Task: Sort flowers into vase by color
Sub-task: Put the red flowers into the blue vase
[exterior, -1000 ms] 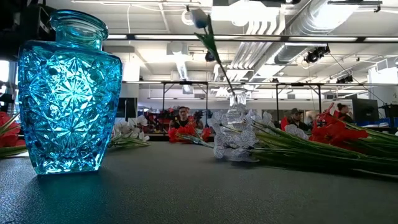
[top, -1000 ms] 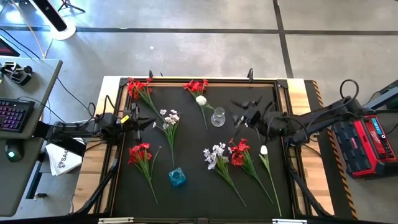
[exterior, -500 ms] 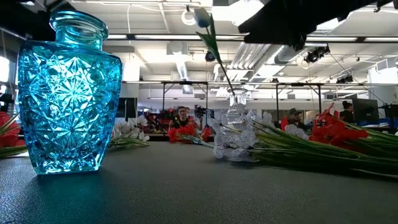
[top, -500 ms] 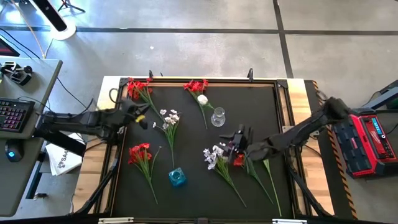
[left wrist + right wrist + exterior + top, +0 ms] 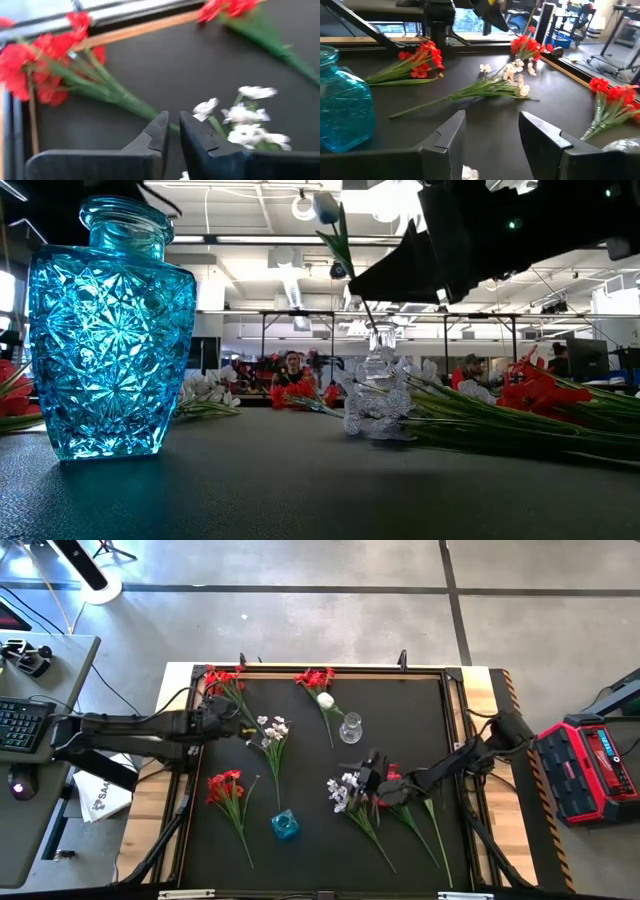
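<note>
Red sprigs lie flat at the far left corner (image 5: 222, 680), far centre (image 5: 315, 678) and near left (image 5: 225, 785). A white sprig (image 5: 272, 730) lies between them. A clear vase (image 5: 350, 728) holds one pale-bloomed stem (image 5: 323, 700), which leans out. A blue vase (image 5: 285, 825) stands near the front edge. My right gripper (image 5: 368, 775) hangs open over a white sprig (image 5: 345, 792) and a red sprig (image 5: 388, 785), touching neither. My left gripper (image 5: 237, 726) is shut, with only a thin slit between its fingers (image 5: 174, 131), over the stem end of the far-left red sprig (image 5: 100, 85).
A raised frame (image 5: 455, 710) borders the black mat, and wooden table edges show outside it. Another stem (image 5: 437, 835) lies toward the near right. In the right wrist view the blue vase (image 5: 340, 115) stands close beside the open fingers. People move in the room behind.
My right gripper has swung from the mat's right centre toward the near left and has come down over the white and red sprigs. My left gripper has moved from the left edge toward the right and far side, to the stems of the far-left red sprig. No flower has moved.
</note>
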Available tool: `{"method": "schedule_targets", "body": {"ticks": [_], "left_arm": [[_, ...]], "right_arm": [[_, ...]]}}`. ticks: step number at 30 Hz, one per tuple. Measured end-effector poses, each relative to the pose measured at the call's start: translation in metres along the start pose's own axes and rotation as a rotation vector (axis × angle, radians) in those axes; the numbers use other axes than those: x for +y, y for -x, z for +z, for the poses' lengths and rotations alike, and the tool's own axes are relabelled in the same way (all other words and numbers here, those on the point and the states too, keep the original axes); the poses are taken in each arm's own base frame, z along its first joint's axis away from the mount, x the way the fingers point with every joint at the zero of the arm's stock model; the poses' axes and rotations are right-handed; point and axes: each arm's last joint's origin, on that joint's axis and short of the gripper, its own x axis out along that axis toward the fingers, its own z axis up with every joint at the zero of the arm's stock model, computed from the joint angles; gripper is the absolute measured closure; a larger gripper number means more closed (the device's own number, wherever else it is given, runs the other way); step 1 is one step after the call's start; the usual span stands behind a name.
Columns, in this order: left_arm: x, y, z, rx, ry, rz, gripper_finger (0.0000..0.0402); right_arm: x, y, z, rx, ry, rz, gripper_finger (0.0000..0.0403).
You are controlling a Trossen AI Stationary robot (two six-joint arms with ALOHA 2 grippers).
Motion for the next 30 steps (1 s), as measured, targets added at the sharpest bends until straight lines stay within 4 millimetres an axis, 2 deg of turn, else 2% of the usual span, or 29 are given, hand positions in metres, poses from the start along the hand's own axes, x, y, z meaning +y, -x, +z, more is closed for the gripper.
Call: {"method": "schedule_targets", "body": {"ticks": [6, 10, 14, 18, 22, 30], "left_arm": [[0.01, -0.023, 0.004, 0.079, 0.011, 0.15, 0.0279], [0.018, -0.04, 0.009, 0.156, 0.084, 0.212, 0.022], [0.027, -0.058, 0.014, 0.175, 0.186, 0.285, 0.0178], [0.031, -0.076, 0.02, 0.179, 0.258, 0.282, 0.0162], [0.032, -0.095, 0.025, 0.196, 0.248, 0.24, 0.0161], [0.043, -0.131, 0.011, 0.339, 0.262, 0.323, 0.0161]], "right_arm": [[0.003, -0.002, -0.003, -0.009, 0.03, 0.021, 0.0247], [0.003, -0.002, -0.002, -0.018, 0.045, 0.023, 0.0247], [0.003, -0.002, 0.001, -0.04, 0.06, 0.024, 0.0247], [0.003, -0.002, 0.003, -0.06, 0.067, 0.025, 0.0247], [0.003, -0.002, 0.004, -0.066, 0.061, 0.026, 0.0247], [0.003, -0.002, 0.005, -0.075, 0.048, 0.027, 0.0247]]}}
